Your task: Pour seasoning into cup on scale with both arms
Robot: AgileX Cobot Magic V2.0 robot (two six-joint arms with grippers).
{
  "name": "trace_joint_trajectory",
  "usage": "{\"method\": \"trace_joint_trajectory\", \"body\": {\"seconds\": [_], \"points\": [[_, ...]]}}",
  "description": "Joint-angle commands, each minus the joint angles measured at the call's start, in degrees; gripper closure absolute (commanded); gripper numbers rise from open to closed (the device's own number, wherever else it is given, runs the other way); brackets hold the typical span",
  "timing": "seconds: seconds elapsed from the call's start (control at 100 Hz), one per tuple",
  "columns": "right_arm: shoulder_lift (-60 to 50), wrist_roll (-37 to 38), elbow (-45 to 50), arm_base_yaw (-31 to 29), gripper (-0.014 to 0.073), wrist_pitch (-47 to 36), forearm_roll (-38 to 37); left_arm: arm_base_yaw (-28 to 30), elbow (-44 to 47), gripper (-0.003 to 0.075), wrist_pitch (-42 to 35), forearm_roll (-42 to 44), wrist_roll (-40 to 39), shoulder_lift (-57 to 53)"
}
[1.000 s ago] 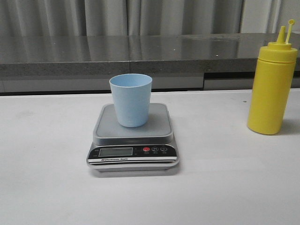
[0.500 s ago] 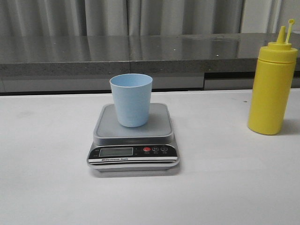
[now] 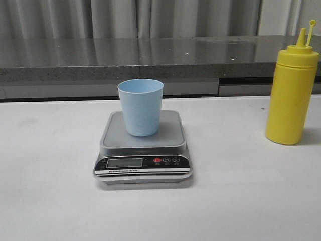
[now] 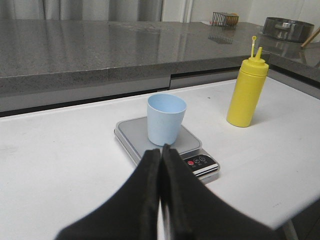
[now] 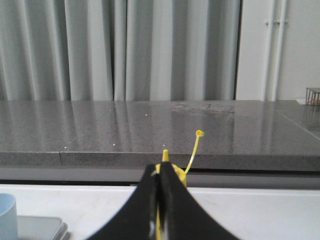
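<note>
The pale blue cup (image 3: 140,108) stands upright on the grey platform of the scale (image 3: 143,145), mid-table in the front view. The yellow seasoning bottle (image 3: 292,95) stands upright at the far right, its small cap hanging off the nozzle on a tether. Neither gripper shows in the front view. In the left wrist view my left gripper (image 4: 161,150) is shut and empty, short of the cup (image 4: 166,119) and scale (image 4: 131,134), with the bottle (image 4: 246,92) further off. My right gripper (image 5: 161,167) is shut, apart from the bottle, whose nozzle (image 5: 165,155) shows just behind the fingertips.
A dark grey stone counter (image 3: 150,57) runs along the back edge of the white table (image 3: 241,201), with grey curtains behind. A wire basket (image 4: 224,19) and a metal bowl (image 4: 289,27) sit on the counter far off. The cup's edge (image 5: 6,215) shows in the right wrist view.
</note>
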Motion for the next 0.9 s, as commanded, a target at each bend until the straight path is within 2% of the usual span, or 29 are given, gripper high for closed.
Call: {"method": "trace_joint_trajectory", "body": {"seconds": [0.0, 0.05, 0.17, 0.36, 0.45, 0.54, 0.71, 0.89], "points": [[-1.11, -9.56, -0.44, -0.06, 0.0661, -1.55, 10.03, 0.1, -1.42, 0.0741, -4.41, -0.77, -0.3, -0.79], [-1.96, -15.73, 0.2, 0.08, 0.0661, -1.85, 14.85, 0.1, -1.42, 0.0741, -4.41, -0.77, -0.3, -0.79], [-5.11, -25.34, 1.64, 2.8, 0.0661, -0.4, 23.34, 0.1, -1.42, 0.0741, -4.41, -0.77, -0.3, -0.79], [-10.89, -41.21, 2.86, 9.7, 0.0661, 13.55, 39.89, 0.1, -1.42, 0.0741, -4.41, -0.77, -0.3, -0.79], [-14.03, -47.79, 3.05, 11.15, 0.0661, 21.24, 47.51, 0.1, -1.42, 0.0741, -4.41, -0.77, -0.3, -0.79], [-16.23, -49.88, 4.79, 10.48, 0.0661, 21.61, 50.68, 0.1, -1.42, 0.0741, -4.41, -0.77, -0.3, -0.79], [-16.1, -47.91, 12.07, 9.1, 0.0661, 6.77, 50.6, 0.1, -1.42, 0.0741, -4.41, -0.77, -0.3, -0.79], [-16.1, -47.95, 11.78, 6.7, 0.0661, 7.32, 49.86, 0.1, -1.42, 0.0741, -4.41, -0.77, -0.3, -0.79]]}}
